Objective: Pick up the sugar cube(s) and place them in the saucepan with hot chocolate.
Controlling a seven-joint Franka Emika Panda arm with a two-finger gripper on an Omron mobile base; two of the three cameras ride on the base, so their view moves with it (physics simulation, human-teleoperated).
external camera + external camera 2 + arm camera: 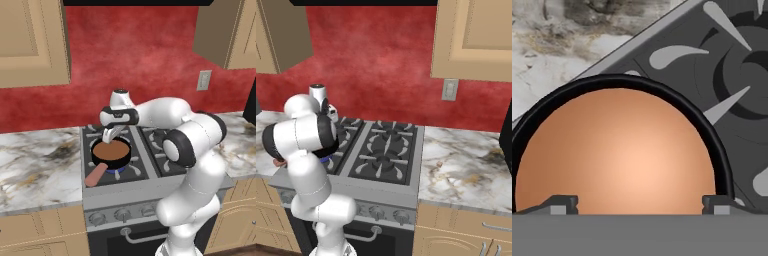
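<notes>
We are looking into a rendered kitchen with a mottled red wall (150, 60), tan wooden cabinets (30, 45) and a white-and-grey marble counter (35, 165) on either side of a steel stove with black cast-iron grates (387, 150). On the stove's front-left burner, the small round black saucepan of brown hot chocolate (111, 150) is sitting, and our white arm's two-finger gripper (108, 134) is hanging directly over its far rim.

In the hand view the dark fingertips (560, 204) are standing far apart at the bottom corners, so the claw is spread wide and carrying nothing; between them we are seeing the smooth brown liquid (619, 160) inside the black rim (619, 81). We cannot make out any sugar cube on the surface, on the stove or on the counter.

The risks we are weighing: the fingers are sitting close above the rim, so a low sideways pull-away could clip it, slide the light pan off its burner or slop the drink. The short salmon-pink straight handle (95, 175) is also jutting past the grate, where a swinging arm link could catch it.

That handle is pointing towards the stove's front-left corner, so the pan's long axis is running diagonally from back-right to front-left.
</notes>
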